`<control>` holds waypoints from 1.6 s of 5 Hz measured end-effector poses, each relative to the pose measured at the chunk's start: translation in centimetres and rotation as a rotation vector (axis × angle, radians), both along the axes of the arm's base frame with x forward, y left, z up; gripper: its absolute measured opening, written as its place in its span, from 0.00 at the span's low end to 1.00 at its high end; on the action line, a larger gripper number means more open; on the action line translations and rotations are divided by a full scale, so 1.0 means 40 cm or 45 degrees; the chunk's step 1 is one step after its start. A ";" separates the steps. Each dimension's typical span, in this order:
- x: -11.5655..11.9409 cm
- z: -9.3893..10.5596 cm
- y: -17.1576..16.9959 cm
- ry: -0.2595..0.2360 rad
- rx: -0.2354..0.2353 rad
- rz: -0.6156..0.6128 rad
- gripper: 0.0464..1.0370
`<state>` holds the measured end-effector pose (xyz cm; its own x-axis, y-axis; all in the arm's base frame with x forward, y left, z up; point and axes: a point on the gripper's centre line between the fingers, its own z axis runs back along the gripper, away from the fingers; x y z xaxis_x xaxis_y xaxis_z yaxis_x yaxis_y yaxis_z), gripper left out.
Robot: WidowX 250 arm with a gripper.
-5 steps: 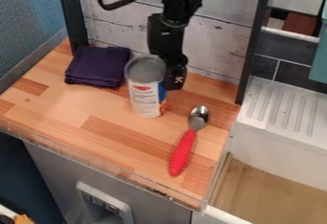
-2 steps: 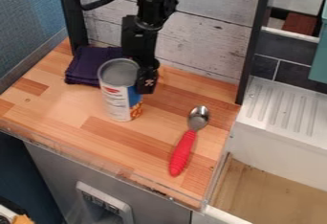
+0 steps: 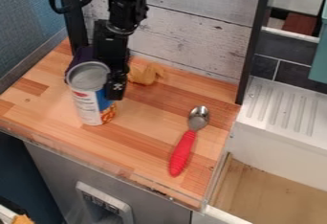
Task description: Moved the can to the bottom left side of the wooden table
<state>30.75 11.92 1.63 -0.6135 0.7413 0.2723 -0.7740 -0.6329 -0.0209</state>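
Can (image 3: pixel 89 101) upright at ten o'clock on wooden table (image 3: pixel 121 149); round, smooth-sided, pale label, grey rimmed top, contents hidden. Black gripper (image 3: pixel 115 92) at can's two o'clock, close up; cannot tell whether spread or pinching can. Dark folded cloth (image 3: pixel 81 56) behind. Spoon (image 3: pixel 182 152), metal bowl, ribbed red handle, at four o'clock.

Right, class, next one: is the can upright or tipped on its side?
Upright: the can has its round end on top, and its labelled side runs down toward the wooden table.
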 end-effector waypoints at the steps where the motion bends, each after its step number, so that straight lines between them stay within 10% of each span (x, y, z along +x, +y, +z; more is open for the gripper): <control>1: -0.016 0.004 0.035 0.042 0.019 -0.056 0.96; 5: -0.037 0.031 0.099 0.033 0.040 -0.081 0.96; 8: 0.026 0.163 0.069 -0.149 0.050 -0.163 0.96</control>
